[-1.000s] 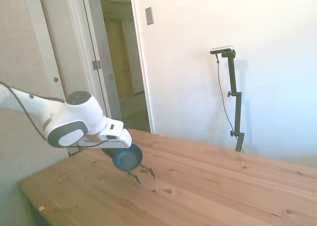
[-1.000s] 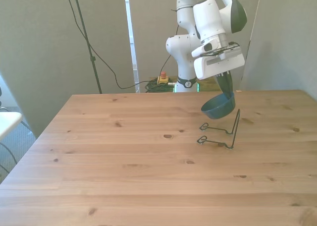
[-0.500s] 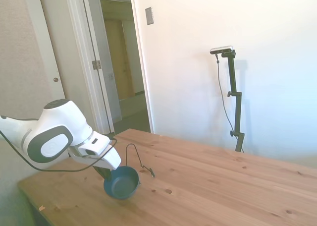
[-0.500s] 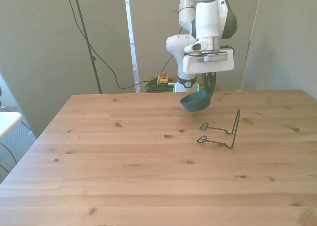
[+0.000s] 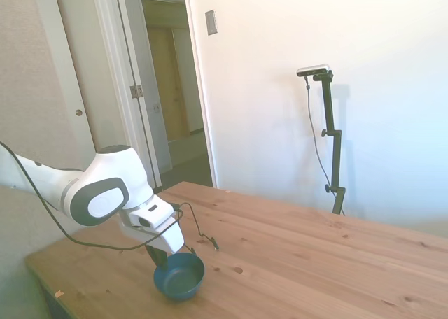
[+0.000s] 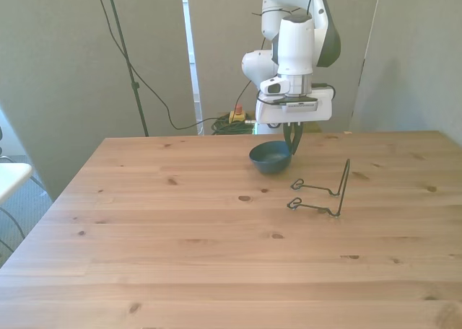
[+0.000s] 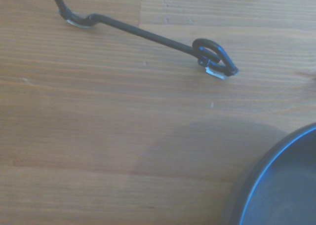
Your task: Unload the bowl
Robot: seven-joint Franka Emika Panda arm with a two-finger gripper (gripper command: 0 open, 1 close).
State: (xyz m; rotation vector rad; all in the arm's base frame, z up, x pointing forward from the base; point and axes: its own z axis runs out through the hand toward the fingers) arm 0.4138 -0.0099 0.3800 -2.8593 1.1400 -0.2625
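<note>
The dark blue bowl (image 6: pixel 269 157) sits upright, low over or on the wooden table (image 6: pixel 180 257), near its far edge. My gripper (image 6: pixel 290 146) comes down from above and is shut on the bowl's rim on the front view's right. In the side view the bowl (image 5: pixel 180 275) is just below the gripper (image 5: pixel 166 257), near the table's near corner. The wrist view shows part of the bowl's rim (image 7: pixel 276 185) over bare wood. I cannot tell whether the bowl touches the table.
A thin black wire rack (image 6: pixel 322 192) (image 5: pixel 197 228) stands on the table to the front view's right of the bowl, a short gap away. It also shows behind the arm and close up as a bent wire (image 7: pixel 148 35).
The gripper has carried the bowl off the wire rack, toward the front view's left and down to table level. The bowl has turned from tilted to upright.
</note>
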